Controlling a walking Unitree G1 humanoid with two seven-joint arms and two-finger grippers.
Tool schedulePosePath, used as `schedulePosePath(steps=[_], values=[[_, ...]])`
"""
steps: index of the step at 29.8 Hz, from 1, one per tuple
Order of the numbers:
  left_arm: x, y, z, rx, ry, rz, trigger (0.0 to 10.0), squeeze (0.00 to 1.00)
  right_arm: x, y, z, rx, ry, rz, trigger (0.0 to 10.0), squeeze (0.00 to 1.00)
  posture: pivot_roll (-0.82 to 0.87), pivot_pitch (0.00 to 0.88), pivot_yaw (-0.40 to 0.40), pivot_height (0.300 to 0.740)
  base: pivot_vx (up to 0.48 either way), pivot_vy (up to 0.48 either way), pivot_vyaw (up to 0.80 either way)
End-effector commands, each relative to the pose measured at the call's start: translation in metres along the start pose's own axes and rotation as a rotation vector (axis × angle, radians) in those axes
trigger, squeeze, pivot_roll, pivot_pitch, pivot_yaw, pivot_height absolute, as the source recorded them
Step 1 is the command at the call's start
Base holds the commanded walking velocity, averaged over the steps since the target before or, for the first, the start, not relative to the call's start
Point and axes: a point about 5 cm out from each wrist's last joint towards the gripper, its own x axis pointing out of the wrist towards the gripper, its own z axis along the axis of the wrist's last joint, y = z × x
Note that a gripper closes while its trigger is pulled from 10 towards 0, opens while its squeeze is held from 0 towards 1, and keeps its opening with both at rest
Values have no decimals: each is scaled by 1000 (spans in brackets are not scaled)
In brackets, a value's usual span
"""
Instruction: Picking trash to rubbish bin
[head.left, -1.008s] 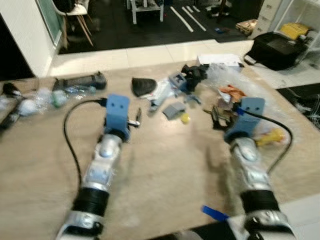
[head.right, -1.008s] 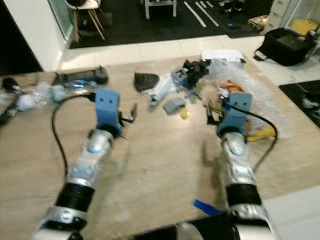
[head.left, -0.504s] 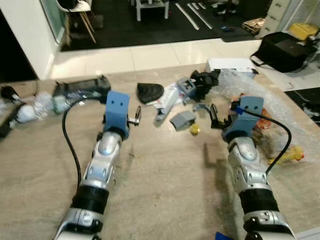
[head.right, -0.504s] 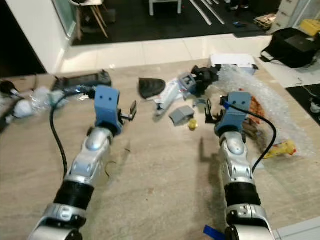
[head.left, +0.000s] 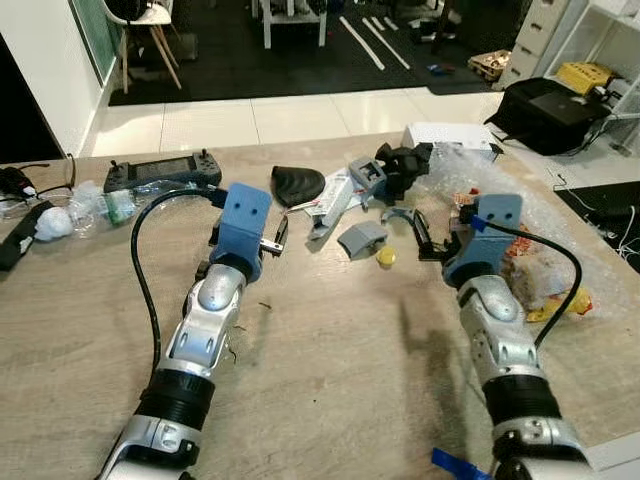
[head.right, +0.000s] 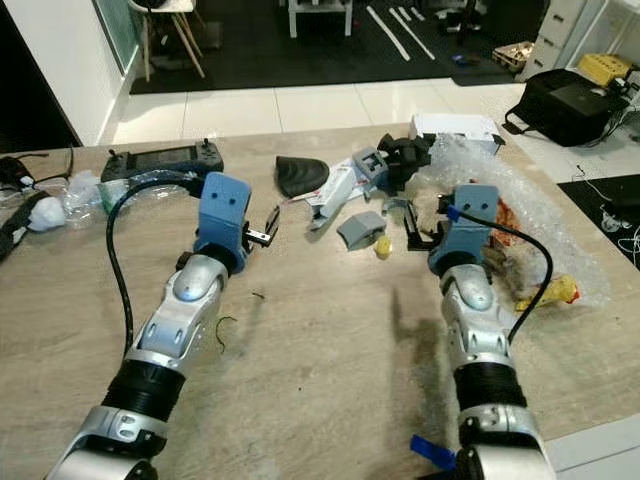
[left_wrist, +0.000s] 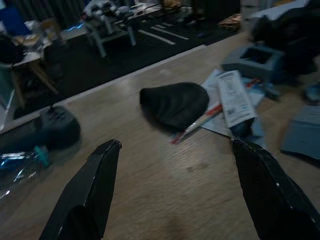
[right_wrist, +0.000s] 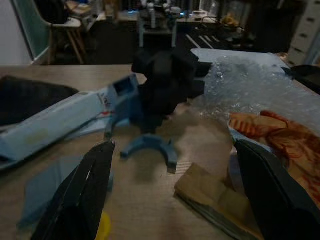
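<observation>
Both arms stretched forward over the wooden surface (head.left: 330, 370), wrists capped with blue camera blocks.

Left hand (left_wrist: 175, 192) open, fingers spread wide, nothing between them. Hovering short of a black dome-shaped piece (left_wrist: 175, 104) with a white tube (left_wrist: 235, 100) and a red-tipped pen (left_wrist: 197, 125) just beside it. Seen from the head: left hand (head.left: 277, 237) close in front of that black piece (head.left: 298, 182).

Right hand (right_wrist: 172, 200) also open, fingers wide apart, holding nothing. Ahead of it, a curved blue bracket (right_wrist: 150, 147) lying flat, a black plastic lump (right_wrist: 165, 82) behind it, a long pale-blue packet (right_wrist: 60, 120) to one side. Bubble wrap (right_wrist: 250, 90) and an orange wrapper (right_wrist: 270, 132) on the other side, brown folded card (right_wrist: 210, 192) near the finger. From the head: right hand (head.left: 428, 235) at the edge of the trash pile.

Trash scattered across the far middle of the surface: grey folded piece (head.left: 362, 238), small yellow ball (head.left: 386, 256) just beside it, blue-grey box part (head.left: 366, 176), white flat box (head.left: 445, 135) at the far edge, yellow wrapper (head.left: 565, 303) by the right forearm.

Far left of the surface: dark handheld controller (head.left: 160, 172), crumpled clear bottle (head.left: 95, 203), black cable (head.left: 15, 180).

Beyond the surface: tiled floor, chair (head.left: 150, 30), black bag (head.left: 550, 100). Blue tape scrap (head.left: 455, 465) at the near edge.
</observation>
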Motion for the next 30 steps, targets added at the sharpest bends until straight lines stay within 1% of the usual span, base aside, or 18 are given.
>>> schedulePosePath(steps=[1,2,3,5,7,9,10,12,14,15,16,17,18,19,21,25,27,30], values=[[-1,-3,-2,23,2,-38,10000,0,2,0,-3,-10,18,32,10000,1000,-99,9,-15,740,0,0,0],[-2,-3,0,25,-7,-70,10000,0,7,0,-1,-9,21,86,10000,1000,-90,20,-15,740,0,0,0],[-2,-3,0,25,-7,-70,10000,0,7,0,-1,-9,21,86,10000,1000,-90,20,-15,740,0,0,0],[-3,-4,1,24,-17,-98,10000,0,12,1,2,-8,15,139,10000,1000,-83,36,-13,740,0,0,0],[-4,-4,2,23,-20,-106,10000,0,13,1,3,-9,14,154,10000,1000,-82,40,-13,740,0,0,0],[-8,-6,3,23,-38,-146,10000,0,20,6,10,10,-5,223,10000,1000,-75,62,-8,740,0,0,0],[-8,-6,3,23,-38,-146,10000,0,20,6,10,10,-5,223,10000,1000,-75,62,-8,740,0,0,0],[-12,-6,5,20,-55,-167,10000,0,27,9,14,7,-3,246,10000,1000,-62,90,-9,740,0,0,0],[-14,-6,6,21,-61,-172,10000,0,30,9,15,8,-2,251,10000,1000,-60,95,-9,740,0,0,0],[-17,-5,9,25,-74,-179,10000,0,34,11,16,30,7,267,10000,533,-51,115,-12,740,0,0,0],[-18,-5,9,27,-79,-180,10000,0,35,12,16,37,11,277,10000,533,-51,115,-12,740,0,0,0],[-20,-5,10,30,-87,-180,10000,0,36,14,16,39,16,289,10000,43,-43,132,-12,740,0,0,0],[-21,-4,11,32,-92,-179,10000,0,37,15,17,38,19,297,10000,0,-43,132,-12,740,0,0,0],[-21,-4,11,32,-92,-179,10000,0,37,15,17,38,19,297,10000,0,-43,132,-12,740,0,0,0],[-28,-2,12,26,-103,-175,10000,0,39,17,18,33,25,326,10000,0,-33,168,-14,740,0,0,0],[-33,-1,12,20,-108,-178,10000,0,40,17,19,31,32,341,10000,0,-30,179,-17,740,0,0,0],[-39,-1,13,16,-108,-184,10000,0,41,16,20,31,43,352,10000,0,-20,191,-27,740,0,0,0],[-43,0,13,22,-105,-189,10000,0,43,14,21,32,59,369,10000,0,-13,197,-34,740,0,0,0]])
